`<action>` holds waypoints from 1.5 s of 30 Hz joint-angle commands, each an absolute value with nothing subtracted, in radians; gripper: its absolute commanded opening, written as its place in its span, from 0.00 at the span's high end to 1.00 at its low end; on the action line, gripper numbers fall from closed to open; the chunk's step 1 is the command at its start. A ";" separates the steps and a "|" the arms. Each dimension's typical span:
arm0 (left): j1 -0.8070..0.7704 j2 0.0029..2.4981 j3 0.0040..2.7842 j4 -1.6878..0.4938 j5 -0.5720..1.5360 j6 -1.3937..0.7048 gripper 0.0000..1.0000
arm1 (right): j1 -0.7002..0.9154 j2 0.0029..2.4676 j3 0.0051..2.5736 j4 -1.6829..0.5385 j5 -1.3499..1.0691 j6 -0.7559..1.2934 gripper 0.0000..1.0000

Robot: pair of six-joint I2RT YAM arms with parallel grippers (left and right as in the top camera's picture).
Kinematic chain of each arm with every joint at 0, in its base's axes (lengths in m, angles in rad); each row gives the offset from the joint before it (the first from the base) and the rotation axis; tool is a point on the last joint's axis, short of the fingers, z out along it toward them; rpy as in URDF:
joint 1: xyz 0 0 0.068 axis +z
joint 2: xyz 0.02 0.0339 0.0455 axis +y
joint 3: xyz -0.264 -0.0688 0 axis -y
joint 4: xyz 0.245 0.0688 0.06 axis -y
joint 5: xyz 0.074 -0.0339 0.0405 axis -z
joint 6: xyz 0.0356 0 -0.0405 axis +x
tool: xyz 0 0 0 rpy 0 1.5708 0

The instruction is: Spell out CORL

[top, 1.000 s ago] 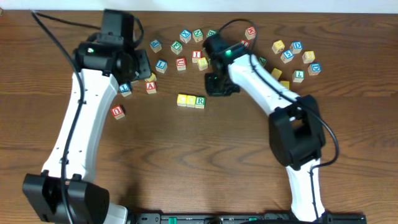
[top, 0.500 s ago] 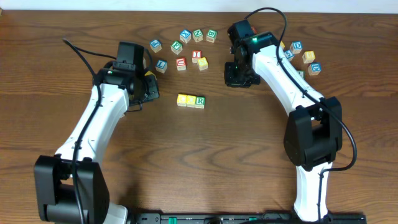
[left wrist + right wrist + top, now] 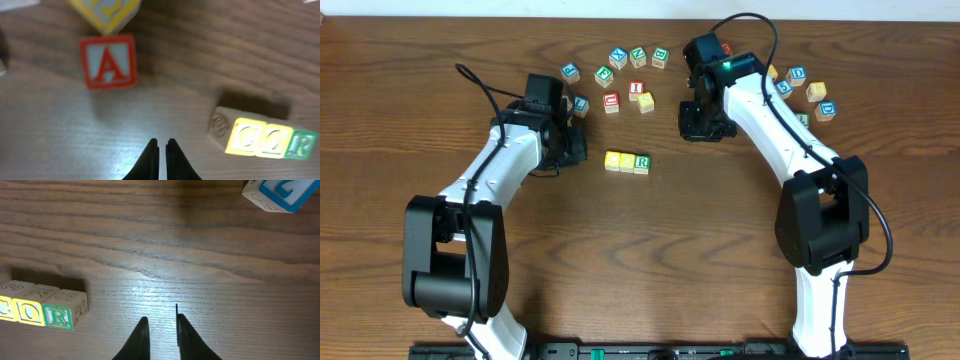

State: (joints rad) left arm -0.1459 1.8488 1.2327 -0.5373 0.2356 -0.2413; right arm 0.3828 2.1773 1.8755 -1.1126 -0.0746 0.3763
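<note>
Reads COR at frame centre (two yellow-topped wooden cubes (image 3: 612, 160), white-faced green-R cube (image 3: 642, 162)), lacks blue-L wooden cube (image 3: 582, 103) lying upper left; left gripper (image 3: 161, 142) closed, right gripper (image 3: 161, 319) slightly parted, both empty.

Wrist cams give the clearest read. Three cubes sit touching in a row: yellow C cube (image 3: 243, 137), yellow O cube (image 3: 272, 141) and green R cube (image 3: 300, 145). The letters on the yellow two are pale but legible. Well apart from them is a red A cube (image 3: 108, 61), with a big red A inside a red border. The blue-bordered cube (image 3: 280, 192) is cut off at the frame edge, so I can't tell its character. Overhead, the scattered cubes (image 3: 638, 55) are mostly too small to read.
</note>
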 commanded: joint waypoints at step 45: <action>-0.241 1.981 1.232 -0.458 0.411 -0.155 0.93 | 0.388 2.157 1.883 -1.143 -0.075 0.364 0.82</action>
